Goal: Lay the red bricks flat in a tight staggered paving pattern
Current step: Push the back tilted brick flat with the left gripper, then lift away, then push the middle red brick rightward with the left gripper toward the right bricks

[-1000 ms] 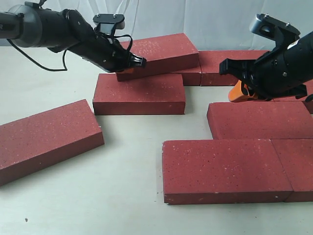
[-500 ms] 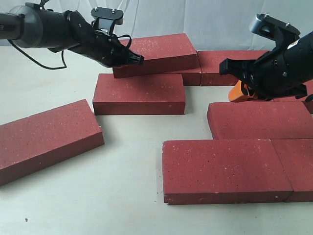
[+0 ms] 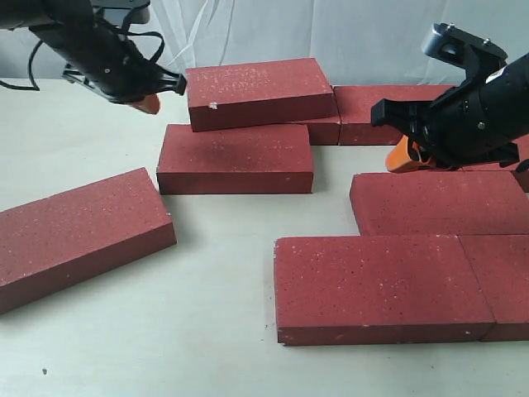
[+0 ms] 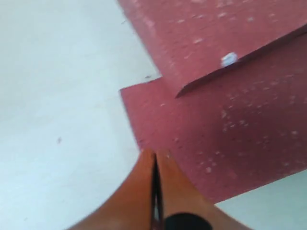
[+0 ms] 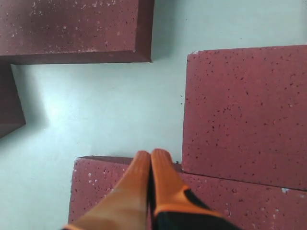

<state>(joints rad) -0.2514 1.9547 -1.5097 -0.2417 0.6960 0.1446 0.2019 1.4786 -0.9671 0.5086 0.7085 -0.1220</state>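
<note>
While the right gripper (image 3: pixel 402 160) had kept its place over the last second, the exterior view showed the left gripper (image 3: pixel 151 101) drawn back off the left end of the chipped brick (image 3: pixel 260 87) and no longer touching it. That brick had swung squarer to the rows, yet it rode on the lower brick (image 3: pixel 235 157) and a back-row neighbour, so I judged it not laid flat (turned, it seemed, rather than seated). An angled brick (image 3: pixel 78 236) lay well apart at the left on the pale table (image 3: pixel 207 331). The front pair (image 3: pixel 384 285) sat end to end, touching, with another brick just behind them and offset.

From the left wrist view, the orange fingers (image 4: pixel 136 191) were pressed together on nothing, with only a thin dark seam between them. The white chip (image 4: pixel 229 59) marked the raised brick's edge, which overhung the speckled face beneath and threw a shadow on it.

From the right wrist view, the fingers (image 5: pixel 136 184) were likewise closed and empty, poised over a brick's corner. The faces there looked dark red, gritty and pale-flecked, with crisp edges. Bare table showed between some of them.
</note>
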